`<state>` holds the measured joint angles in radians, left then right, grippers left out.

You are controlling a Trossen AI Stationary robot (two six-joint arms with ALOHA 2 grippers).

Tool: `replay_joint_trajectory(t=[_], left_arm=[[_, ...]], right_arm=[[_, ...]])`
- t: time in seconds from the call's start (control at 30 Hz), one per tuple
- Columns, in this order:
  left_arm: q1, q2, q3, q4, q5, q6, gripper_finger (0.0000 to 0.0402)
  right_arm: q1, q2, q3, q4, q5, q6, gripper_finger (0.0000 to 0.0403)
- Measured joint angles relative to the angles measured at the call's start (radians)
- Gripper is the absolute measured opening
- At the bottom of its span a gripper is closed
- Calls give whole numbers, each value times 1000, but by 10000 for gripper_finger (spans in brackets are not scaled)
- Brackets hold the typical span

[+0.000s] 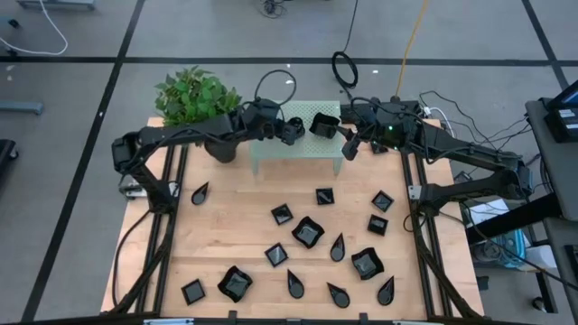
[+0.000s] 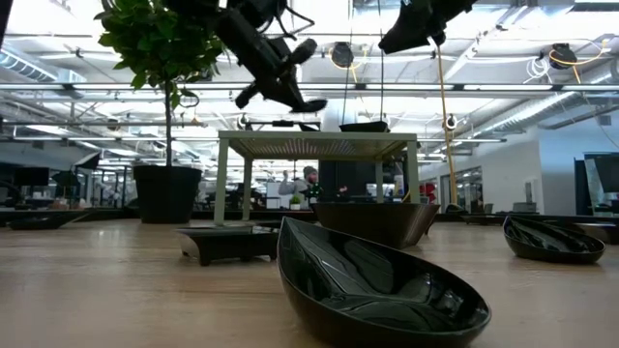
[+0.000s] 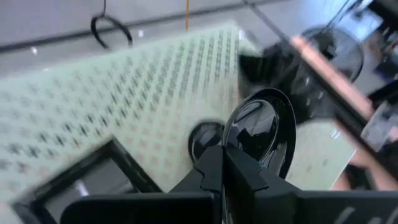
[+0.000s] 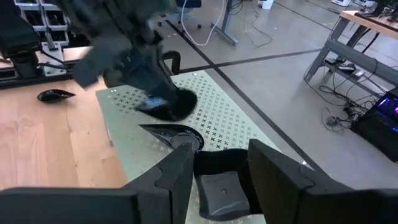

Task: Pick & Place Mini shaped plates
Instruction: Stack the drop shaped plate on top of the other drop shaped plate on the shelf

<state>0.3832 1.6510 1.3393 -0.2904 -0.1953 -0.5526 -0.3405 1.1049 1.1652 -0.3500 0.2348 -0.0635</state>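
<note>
Left gripper (image 1: 291,131) pinches a teardrop plate (image 3: 264,134) by its rim, just above the perforated stand (image 1: 271,149). Right gripper (image 1: 348,144) hangs nearby, fingers apart, a wavy-edged plate (image 1: 324,125) just beside it. Glossy, stiff and likely slippery, these dishes want a rim pinch.

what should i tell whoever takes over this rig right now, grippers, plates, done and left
Left gripper: shut on a glossy black teardrop plate, held over the pale green perforated rack at the table's far edge.
Right gripper: open, above a black wavy-edged square plate that sits on the rack's right end.
Done: that wavy-edged plate is on the rack; another dark teardrop dish lies on it too.
Left: set down the held teardrop, then move the rest. About fourteen black squares, teardrops and wavy-edged plates lie scattered on the light wooden table.
Leafy plant in a dark pot stands left of the rack.
</note>
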Motion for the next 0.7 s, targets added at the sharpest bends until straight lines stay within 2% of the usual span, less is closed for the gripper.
replay_joint_trajectory(t=[0.23, 0.37, 0.7], left_arm=[[-5, 48, -1, 27, 16, -18, 10], [-1, 48, -1, 29, 15, -19, 4], [19, 48, -1, 37, 13, -10, 17]], right_arm=[[0, 0, 0, 2, 0, 0, 141], [0, 0, 0, 2, 0, 0, 141], [0, 0, 0, 1, 0, 0, 141]])
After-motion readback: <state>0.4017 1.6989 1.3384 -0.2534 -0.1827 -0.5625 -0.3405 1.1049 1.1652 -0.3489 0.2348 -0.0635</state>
